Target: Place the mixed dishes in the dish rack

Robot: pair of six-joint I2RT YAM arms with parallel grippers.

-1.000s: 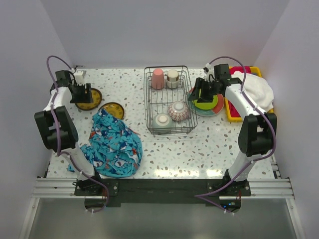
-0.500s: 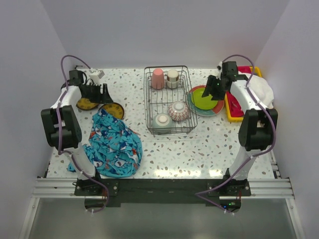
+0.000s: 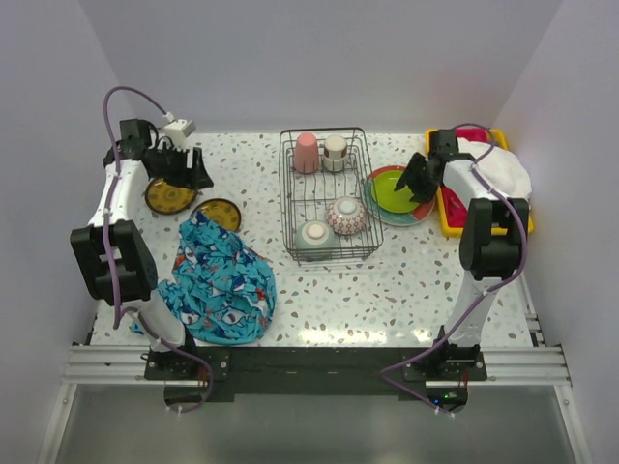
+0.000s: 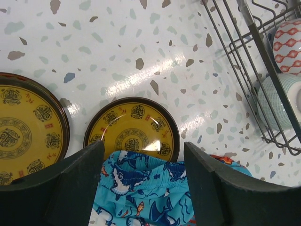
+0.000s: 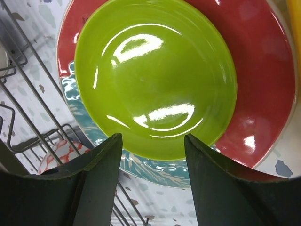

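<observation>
Both arms swung to the right. Right gripper (image 5: 151,141) spread open, empty, over the green plate (image 5: 155,75), which sits on the red plate (image 5: 263,94) beside the rack (image 3: 285,193). Likely stiff, slick, chippable: pinch the rim. Left gripper (image 4: 143,150) also open, empty.

I see the dark wire dish rack (image 3: 332,259) mid-table, holding a pink cup (image 3: 306,153) and a cream cup (image 3: 335,152) side by side at its far end. A patterned bowl (image 3: 346,216) and a mint bowl (image 3: 315,235) sit at its near end. Just right of it, a lime-green plate (image 5: 155,80) lies flat on a teal-and-red plate (image 5: 263,103). Well to the left I see two yellow plates flat on the table, the larger (image 4: 28,136) beside the smaller (image 4: 131,127).
</observation>
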